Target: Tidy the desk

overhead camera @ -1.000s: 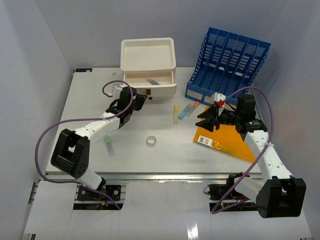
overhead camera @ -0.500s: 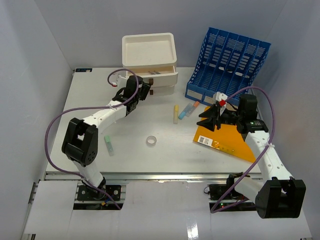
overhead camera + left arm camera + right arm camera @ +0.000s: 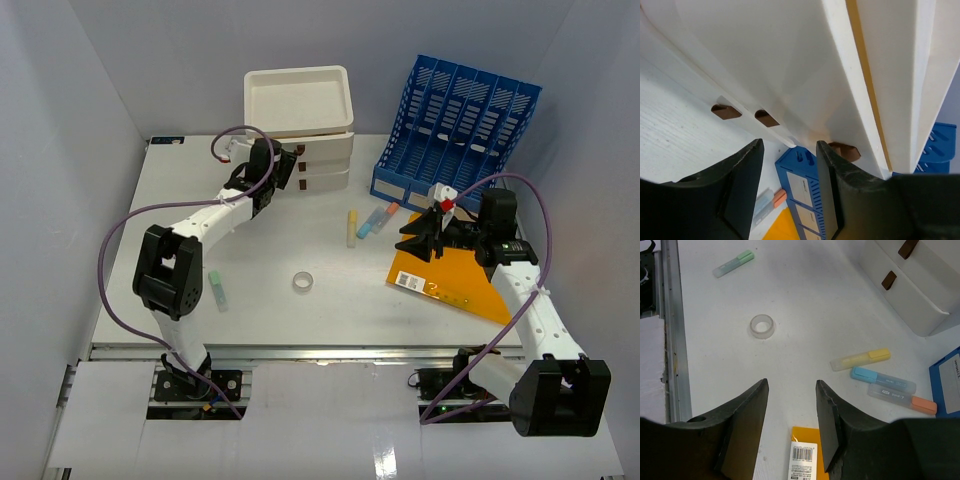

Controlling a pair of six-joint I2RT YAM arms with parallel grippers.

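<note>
At eleven o'clock on the tabletop (image 3: 260,320), left fingers (image 3: 735,190) apart, empty, close before drawer box (image 3: 320,165) front. Right fingers (image 3: 740,425) apart, empty, three o'clock. Tabletop rigid, fixed, slick: nothing to grip; likely lift light yellow highlighter (image 3: 351,228) mid-barrel.

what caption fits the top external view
Left gripper at the nearly shut drawer box; highlighters and tape dot the desk.

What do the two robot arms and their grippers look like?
The left arm and the right arm have white links between black joints; a purple cable loops beside each. The left gripper and the right gripper are black, with two broad fingers. A small red and white part sits on the right one.
</note>
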